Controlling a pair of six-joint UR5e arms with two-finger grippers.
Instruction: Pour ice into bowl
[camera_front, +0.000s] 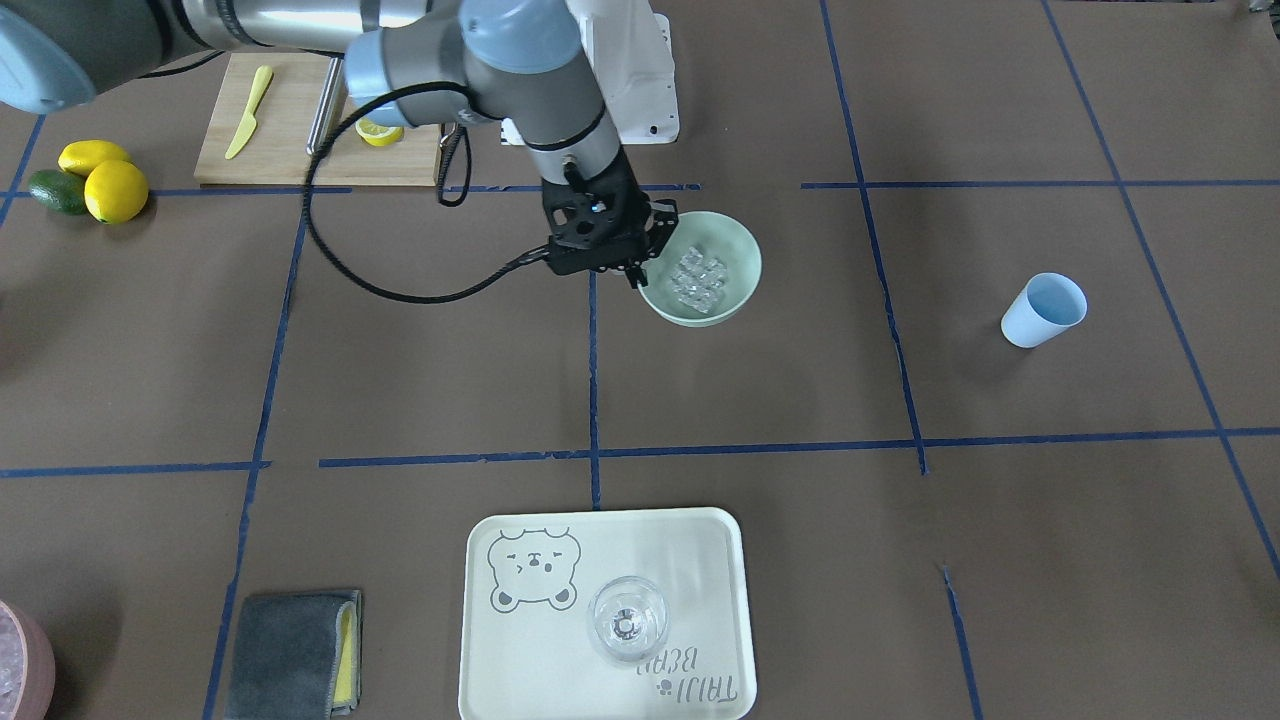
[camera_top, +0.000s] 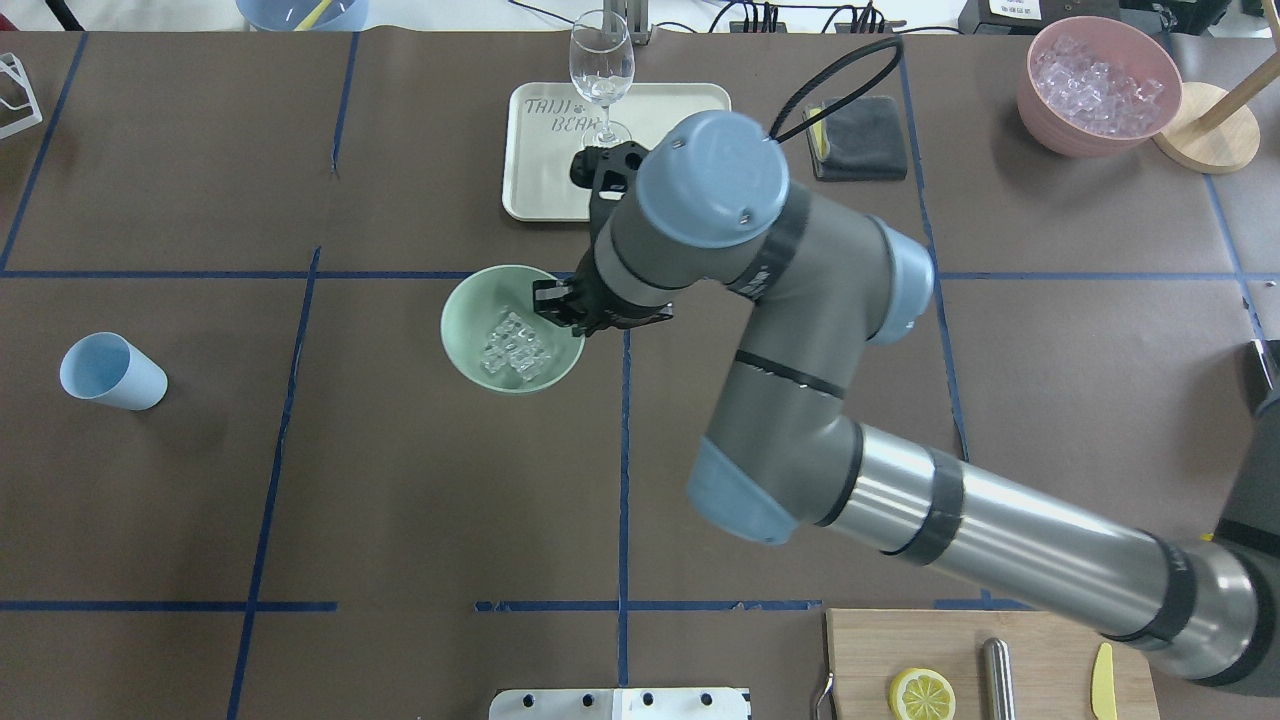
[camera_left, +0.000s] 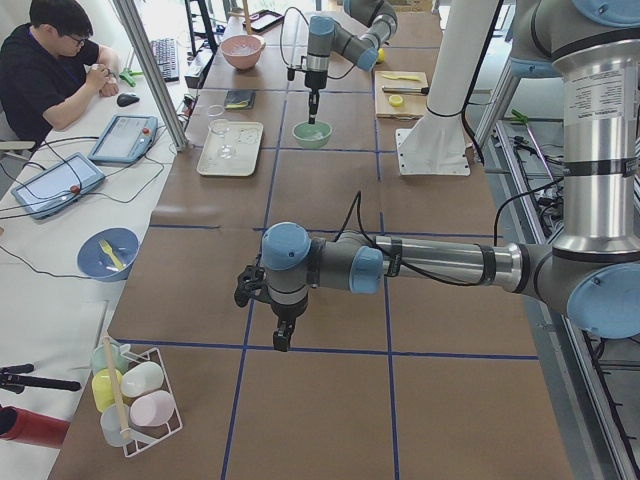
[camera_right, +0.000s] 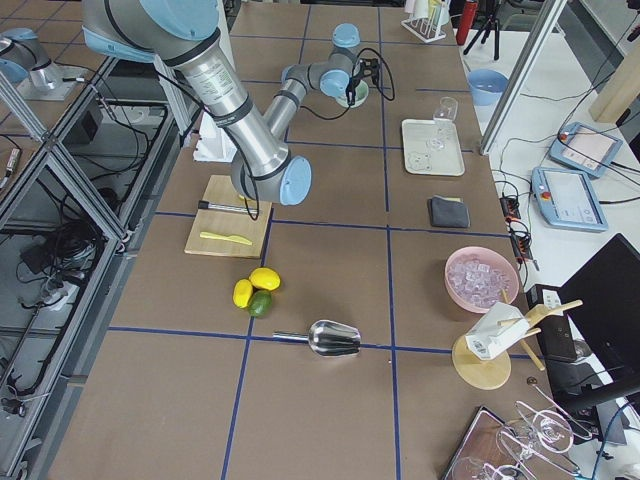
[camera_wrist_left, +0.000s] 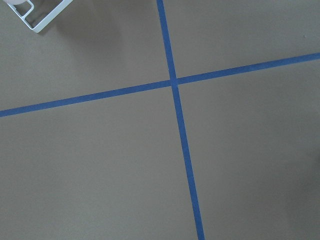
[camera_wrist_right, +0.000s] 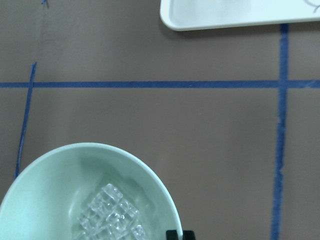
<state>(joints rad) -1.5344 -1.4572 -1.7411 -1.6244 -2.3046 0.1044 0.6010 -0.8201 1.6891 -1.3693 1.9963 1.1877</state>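
Cream bear-print tray (camera_front: 480, 640), nearest in the front-facing view, with a clear wine glass (camera_front: 627, 620) upright on it. A grey folded cloth (camera_front: 290, 650) lies beside the tray, and a pink container (camera_front: 15, 660) is cut off at the corner. Held up over the middle of the table (camera_front: 400, 380) is the mint-green bowl (camera_front: 738, 255), holding the ice (camera_front: 697, 280), a small heap of clear cubes on its floor. The right claw (camera_front: 640, 272) holds the bowl's rim, on the side towards the wooden cutting board (camera_front: 290, 160). A light blue cup (camera_front: 1043, 310) is well apart from the bowl. On the board are a yellow knife (camera_front: 248, 112) and a lemon half (camera_front: 380, 132). Two lemons (camera_front: 100, 175) and a dark green fruit (camera_front: 57, 190) lie beside it.

Overhead view: the bowl shows just beside a blue tape line, near the tray. The pink container, at the far right corner, is filled with ice pieces.

Exterior left view: the left claw (camera_left: 283, 335) hangs over bare table, well apart from the bowl. I cannot tell whether it is open or closed.

Exterior right view: a metal scoop (camera_right: 325, 338) lies on the table near the lemons.

Left wrist view: a blue tape crossing (camera_wrist_left: 173, 82) and the corner of a white wire rack (camera_wrist_left: 30, 15).

Right wrist view: two black fingertips (camera_wrist_right: 172, 234) at the bottom edge are drawn together to a narrow slit astride the bowl's rim. One is inside and one outside, apparently pinching it. The ice lies just beside them.
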